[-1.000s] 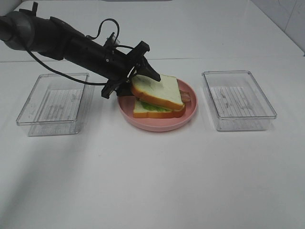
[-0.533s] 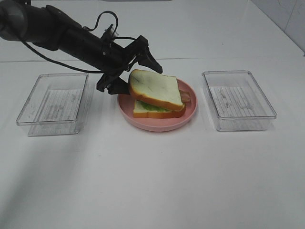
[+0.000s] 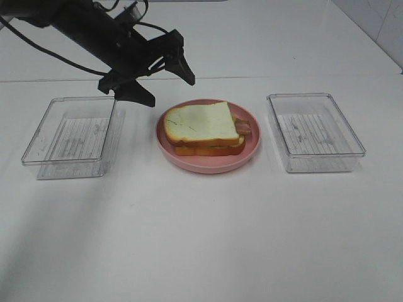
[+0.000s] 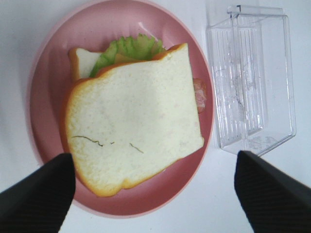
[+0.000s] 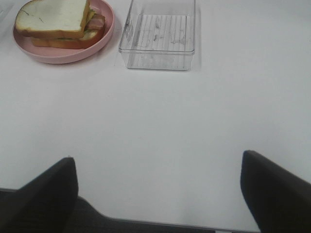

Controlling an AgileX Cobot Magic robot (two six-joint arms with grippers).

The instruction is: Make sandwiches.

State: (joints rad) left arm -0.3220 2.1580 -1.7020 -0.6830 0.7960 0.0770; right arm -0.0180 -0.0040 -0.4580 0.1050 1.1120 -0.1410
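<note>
On the pink plate point(image 3: 208, 165) at mid-worktop sits the sandwich point(image 3: 203, 129), its top slice skewed over lettuce point(image 4: 130, 48) and bacon point(image 4: 199, 95). It looks light, spongy and loosely stacked; pinching across the crusts seems safest. Both the left tool point(image 3: 162, 80), raised clear behind it, and the right tool point(image 5: 158, 187) are spread, empty. Clear trays point(image 3: 315, 130) flank the plate; nothing blocks it.

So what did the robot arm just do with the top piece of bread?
The left gripper let go of the top bread slice, which dropped from tilted to lying flat on the sandwich. The gripper then lifted up and back toward the left, jaws open. The pink plate and both clear trays stayed put.
</note>
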